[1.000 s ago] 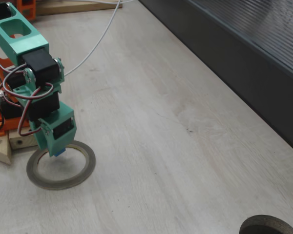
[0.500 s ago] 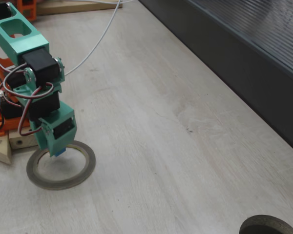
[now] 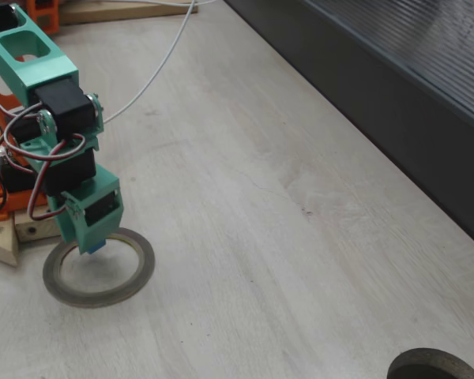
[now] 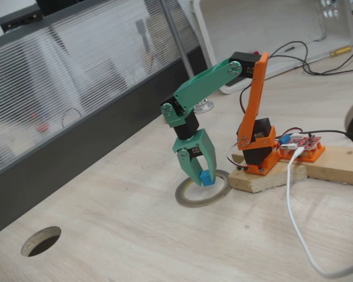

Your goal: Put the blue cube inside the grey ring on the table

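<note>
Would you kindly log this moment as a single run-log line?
pincer: shut on blue cube | position: above grey ring opening | cube: not yet released | table: ring lying flat

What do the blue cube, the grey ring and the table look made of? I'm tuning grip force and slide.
Blue cube: probably plastic or foam, judging by its plain matte faces with no shine.
Grey ring: a thin flat band, possibly a tape roll or rubber; dull surface, yellowish inner rim.
Table: pale whitewashed wood or laminate, with visible grain streaks.
</note>
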{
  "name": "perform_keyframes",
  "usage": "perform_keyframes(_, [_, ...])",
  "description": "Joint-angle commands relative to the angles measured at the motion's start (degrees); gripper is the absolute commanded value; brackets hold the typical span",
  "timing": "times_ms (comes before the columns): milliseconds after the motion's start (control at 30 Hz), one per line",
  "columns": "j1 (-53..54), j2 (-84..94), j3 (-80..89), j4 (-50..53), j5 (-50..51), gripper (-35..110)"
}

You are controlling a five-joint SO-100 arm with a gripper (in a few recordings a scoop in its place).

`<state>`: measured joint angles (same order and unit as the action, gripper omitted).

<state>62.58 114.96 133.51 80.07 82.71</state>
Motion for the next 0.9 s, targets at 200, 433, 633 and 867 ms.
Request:
perform_keyframes(200, [0.62,0.88,-0.97,0.53,0.88,16])
perform_keyframes(433, [0.53,0.88,-1.05,0.44,0.88,16])
perform_keyframes(633, [0.62,0.88,-0.53,0.53,0.62,16])
perform_keyframes(867, [0.18,0.88,-0.53,0.44,0.70,16])
